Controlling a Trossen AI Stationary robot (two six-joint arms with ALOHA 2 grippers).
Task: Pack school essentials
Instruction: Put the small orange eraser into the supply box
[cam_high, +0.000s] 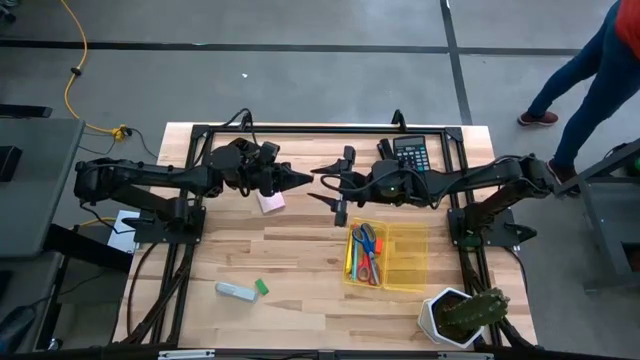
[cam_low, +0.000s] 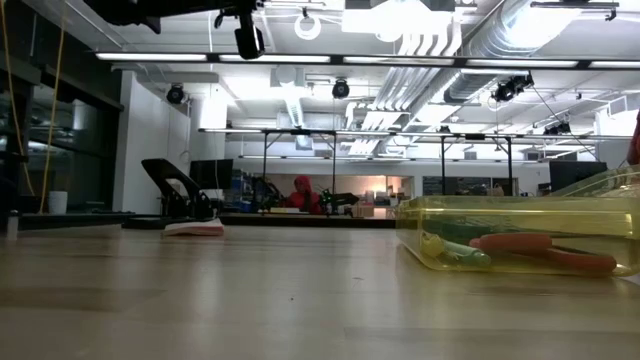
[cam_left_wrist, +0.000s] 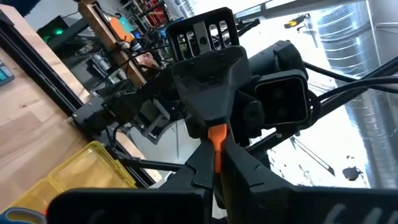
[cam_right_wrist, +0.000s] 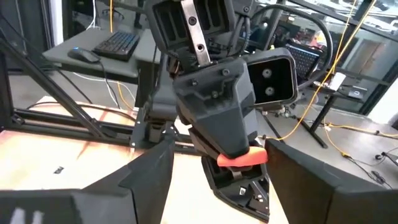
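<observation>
My left gripper (cam_high: 305, 180) is above the middle of the table, pointing toward its right edge and shut on a small orange-red piece (cam_left_wrist: 216, 142). My right gripper (cam_high: 322, 184) faces it tip to tip and is open. Its two fingers (cam_right_wrist: 146, 177) stand on either side of the left gripper's tip and touch nothing. The pink sticky-note pad (cam_high: 270, 202) lies flat on the table below the left gripper. A clear yellow box (cam_high: 400, 258) holds red-handled and blue-handled scissors (cam_high: 368, 250), a yellow marker and a teal pen. The green eraser (cam_high: 262, 287) lies near the table's near edge. My left gripper pinches the orange-red piece (cam_right_wrist: 242, 159) between its two fingertips, coming in level from the table's left. The piece is lifted clear of the table and shows just at the fingers' free ends. I cannot tell which part of it the fingers are on.
A black calculator (cam_high: 410, 152) lies at the far edge under the right arm. A pale grey block (cam_high: 236, 290) lies beside the eraser. The potted cactus (cam_high: 465, 315) stands at the near right corner. A person (cam_high: 590, 70) walks on the floor past the far right corner.
</observation>
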